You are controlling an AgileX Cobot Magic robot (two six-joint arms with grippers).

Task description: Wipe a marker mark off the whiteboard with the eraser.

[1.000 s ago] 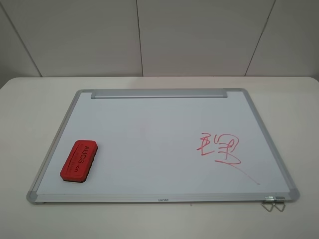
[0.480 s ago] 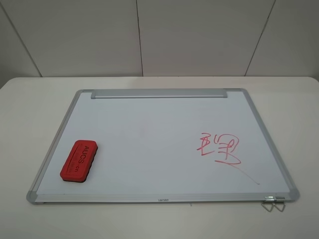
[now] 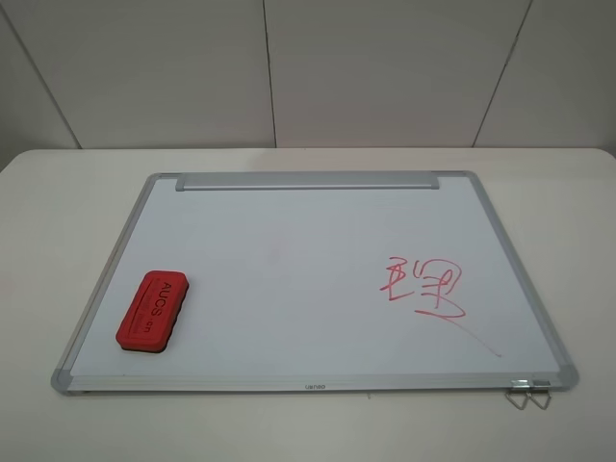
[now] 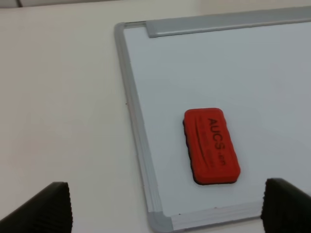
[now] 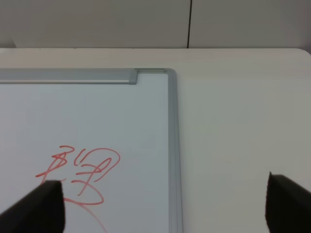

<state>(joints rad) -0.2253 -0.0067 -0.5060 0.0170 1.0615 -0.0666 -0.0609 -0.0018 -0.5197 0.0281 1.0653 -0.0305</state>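
Observation:
A silver-framed whiteboard (image 3: 289,241) lies flat on the table. On its near left part rests a red eraser (image 3: 153,310) with black lettering on top. A red marker scribble (image 3: 423,289) with a trailing stroke sits on the board's right half. Neither gripper shows in the exterior high view. In the left wrist view my left gripper (image 4: 165,213) is open, its fingers (image 4: 48,206) spread wide, above and short of the eraser (image 4: 211,145). My right gripper (image 5: 164,206) is open too, hovering over the board's right frame beside the scribble (image 5: 85,172).
A grey pen ledge (image 3: 308,181) runs along the board's far edge. A metal clip (image 3: 527,393) hangs at its near right corner. The cream table (image 3: 58,212) surrounds the board, and a panelled wall stands behind it.

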